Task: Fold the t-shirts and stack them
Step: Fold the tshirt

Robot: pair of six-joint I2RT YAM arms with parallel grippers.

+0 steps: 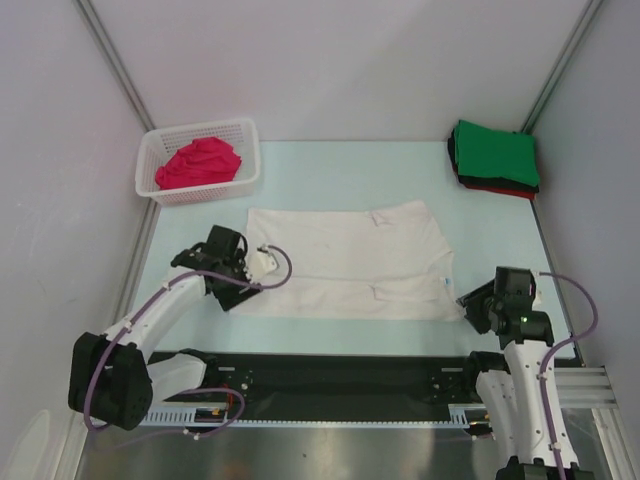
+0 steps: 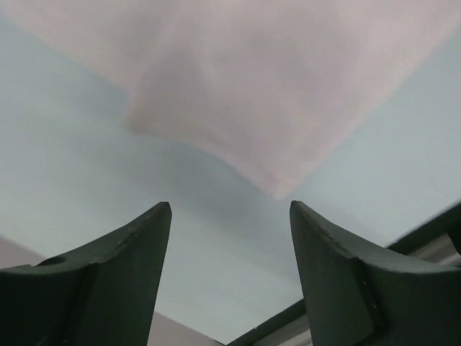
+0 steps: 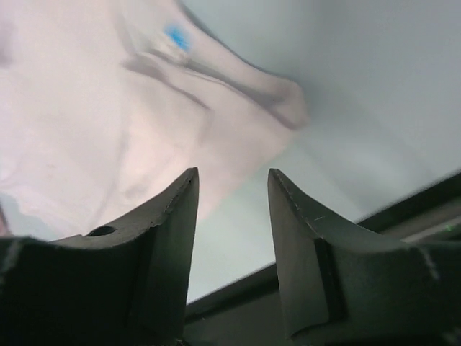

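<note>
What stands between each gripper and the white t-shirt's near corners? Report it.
Nothing visible does. The left gripper is open over bare table, with a corner of the white t-shirt just ahead of it. The right gripper is open with the other near corner directly ahead.

You have a white t-shirt (image 1: 350, 262) lying on a pale blue-green table (image 1: 495, 245). It is plain off-white apart from a small blue mark (image 3: 176, 36) near its right edge. Beyond its far left corner, a magenta-red shirt (image 1: 200, 162) fills a white lattice basket (image 1: 150, 172). Beyond its far right corner, a green shirt (image 1: 497, 152) tops a dark shirt (image 1: 454, 160) and a red shirt (image 1: 505, 191). At its near left corner, the left arm (image 1: 162, 310) is white with black joints.
</note>
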